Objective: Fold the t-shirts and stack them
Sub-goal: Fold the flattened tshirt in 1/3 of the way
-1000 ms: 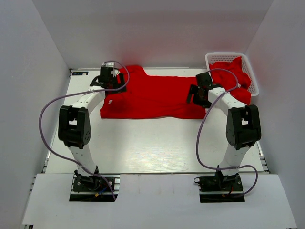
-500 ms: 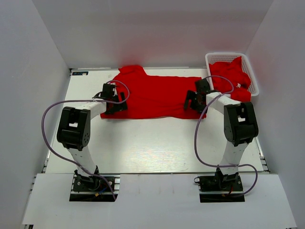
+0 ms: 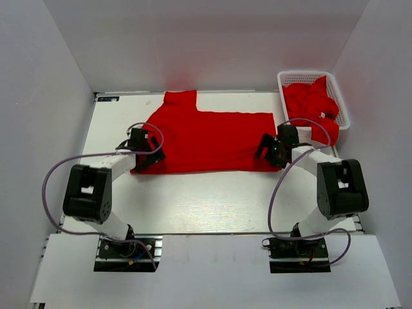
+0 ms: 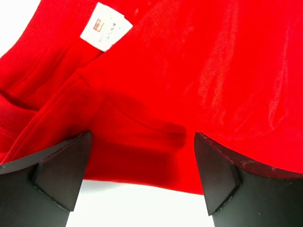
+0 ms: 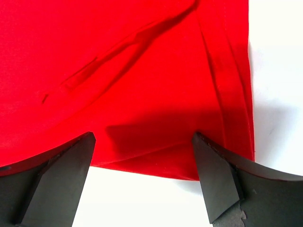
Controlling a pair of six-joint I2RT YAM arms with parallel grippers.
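Now the left arm (image 3: 109, 166) and right arm (image 3: 313, 154) had jaws wide open, empty, over the near corners of the t-shirt (image 3: 206, 136).

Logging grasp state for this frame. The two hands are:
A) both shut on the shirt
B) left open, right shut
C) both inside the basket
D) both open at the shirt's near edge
D: each wrist view shows the fingers spread wide, with the left hand and right hand over the near edge of the flat shirt.
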